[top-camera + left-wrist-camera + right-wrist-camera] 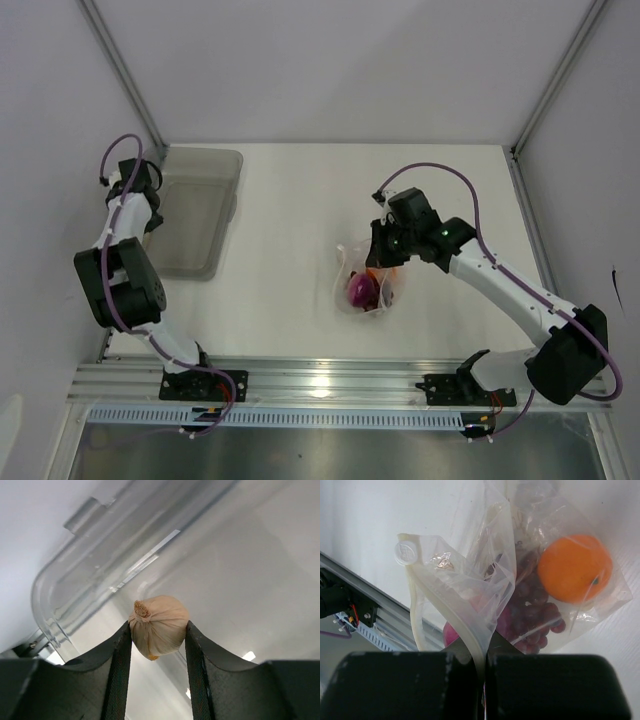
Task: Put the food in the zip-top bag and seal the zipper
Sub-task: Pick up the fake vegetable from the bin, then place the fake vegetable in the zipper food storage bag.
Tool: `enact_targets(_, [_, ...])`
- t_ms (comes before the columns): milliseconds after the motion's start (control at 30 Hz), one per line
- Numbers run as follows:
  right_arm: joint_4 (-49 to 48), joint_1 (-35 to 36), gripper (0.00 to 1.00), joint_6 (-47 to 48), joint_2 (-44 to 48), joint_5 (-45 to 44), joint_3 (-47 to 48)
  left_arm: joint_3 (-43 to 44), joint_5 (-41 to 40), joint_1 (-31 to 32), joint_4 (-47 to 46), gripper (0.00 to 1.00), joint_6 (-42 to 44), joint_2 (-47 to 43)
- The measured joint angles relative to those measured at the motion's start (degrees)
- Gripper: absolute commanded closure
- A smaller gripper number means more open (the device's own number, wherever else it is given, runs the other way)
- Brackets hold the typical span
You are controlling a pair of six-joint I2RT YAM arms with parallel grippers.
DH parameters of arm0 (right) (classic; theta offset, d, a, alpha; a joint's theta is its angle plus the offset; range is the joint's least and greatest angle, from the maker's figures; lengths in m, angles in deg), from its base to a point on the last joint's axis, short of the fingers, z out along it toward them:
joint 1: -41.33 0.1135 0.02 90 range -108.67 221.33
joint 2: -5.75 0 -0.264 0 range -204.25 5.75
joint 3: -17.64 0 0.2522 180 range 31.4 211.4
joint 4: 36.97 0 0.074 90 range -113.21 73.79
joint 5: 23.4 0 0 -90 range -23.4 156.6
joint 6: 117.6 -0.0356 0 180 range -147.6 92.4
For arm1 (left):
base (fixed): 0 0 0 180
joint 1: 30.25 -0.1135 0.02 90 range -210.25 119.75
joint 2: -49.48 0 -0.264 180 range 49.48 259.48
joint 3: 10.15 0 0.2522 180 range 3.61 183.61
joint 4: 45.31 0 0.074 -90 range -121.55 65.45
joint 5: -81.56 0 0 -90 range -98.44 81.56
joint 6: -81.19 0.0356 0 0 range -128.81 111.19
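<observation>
Garlic bulb (159,625) looks like the last piece outside the bag (470,580): your L gripper (159,630) pinches it by both flanks within the grey tub (228,165) at the far left of the table (290,200); it's off the tub floor now. R gripper (484,652) is pressed together on the bag's mouth edge, right at the zip strip (442,605), holding that lip up so the mouth gapes. Orange (575,567), berries (535,612) & onion (451,632) sit inside. Bag is mid-table, well apart from the tub, so it's a long carry. Lift clear of the tub wall first, w/o squeezing harder: the papery skin looks slippery, so go smooth, no jerks. Come at the mouth from its open side, not over the R arm. Hold R steady & high so the lip doesn't fold shut. Let go only once the bulb is below the strip, else it may slide off the film onto the table. Zip comes after.
</observation>
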Motion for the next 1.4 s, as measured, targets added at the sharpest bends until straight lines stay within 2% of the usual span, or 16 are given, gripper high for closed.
enact_targets(133, [0.02, -0.68, 1.00, 0.00, 0.00, -0.48, 0.00, -1.18, 1.92, 3.82, 0.57, 0.71, -0.83, -4.33])
enact_targets(300, [0.15, -0.96, 1.00, 0.00, -0.04, -0.79, 0.13, -4.37, 5.70, 11.91, 0.26, 0.73, -2.47, -11.26])
enact_targets(667, [1.99, -0.98, 1.00, -0.35, -1.11, -1.62, 3.02, -13.68, 18.05, 34.88, -1.62, 0.75, -8.79, -29.31])
enact_targets(900, [2.43, -0.98, 1.00, -1.79, -1.60, -1.66, 3.26, -18.32, 22.32, 53.59, -4.37, 0.76, -15.69, -37.59])
enact_targets(1067, [2.71, -0.98, 1.00, -2.91, -1.55, -1.90, 3.26, -18.91, 22.80, 63.43, -7.63, 0.78, -19.08, -38.95])
enact_targets(1400, [3.41, -1.01, 1.00, -4.07, -1.33, -2.08, 3.48, -17.42, 22.80, 74.47, -14.88, 0.80, -21.73, -32.35])
